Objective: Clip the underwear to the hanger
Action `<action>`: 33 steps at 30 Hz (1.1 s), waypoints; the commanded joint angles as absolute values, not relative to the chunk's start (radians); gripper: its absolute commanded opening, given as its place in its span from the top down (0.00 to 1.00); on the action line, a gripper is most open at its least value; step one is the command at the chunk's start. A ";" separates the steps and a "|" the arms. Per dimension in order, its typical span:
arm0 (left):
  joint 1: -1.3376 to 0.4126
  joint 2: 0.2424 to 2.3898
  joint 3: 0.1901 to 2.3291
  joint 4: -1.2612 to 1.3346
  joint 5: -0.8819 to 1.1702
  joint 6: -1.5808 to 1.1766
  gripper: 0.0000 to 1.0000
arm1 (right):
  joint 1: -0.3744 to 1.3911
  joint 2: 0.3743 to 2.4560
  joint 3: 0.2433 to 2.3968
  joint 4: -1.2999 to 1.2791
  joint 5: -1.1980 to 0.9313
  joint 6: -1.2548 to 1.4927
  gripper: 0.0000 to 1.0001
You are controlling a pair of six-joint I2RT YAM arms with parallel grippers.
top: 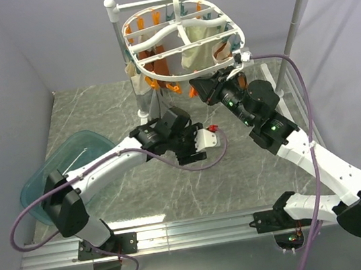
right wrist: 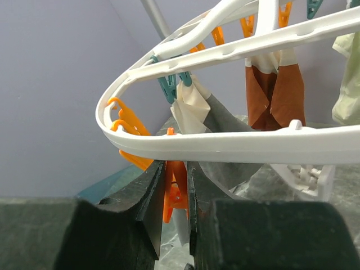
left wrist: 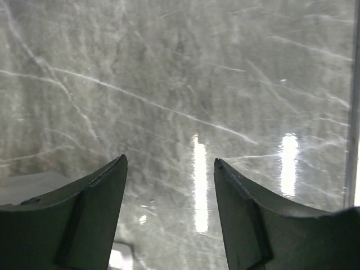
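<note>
The white oval hanger hangs from the rail at the back, with orange and teal pegs dangling. In the right wrist view its near rim crosses just above my right gripper, which is shut on an orange peg under the rim. Dark grey fabric, the underwear, hangs just behind that peg, beside a cream cloth under a teal peg. In the top view the right gripper is under the hanger's near edge. My left gripper is open and empty over bare marble.
A white rail stand with ball-capped posts carries the hanger. A brown-orange garment and cream cloth hang on the frame. A teal bin sits at the left of the table. Grey walls enclose left and right.
</note>
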State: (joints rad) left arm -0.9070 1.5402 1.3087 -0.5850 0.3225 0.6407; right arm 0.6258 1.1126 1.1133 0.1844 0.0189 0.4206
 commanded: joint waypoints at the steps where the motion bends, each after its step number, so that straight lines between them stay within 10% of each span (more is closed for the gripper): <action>1: -0.931 1.589 1.402 -0.669 0.226 0.660 0.31 | 0.655 1.089 1.172 0.164 0.080 0.384 1.00; 33: -0.959 1.927 1.689 -0.689 -0.397 0.686 0.26 | 0.773 1.112 1.174 0.167 0.183 0.302 1.00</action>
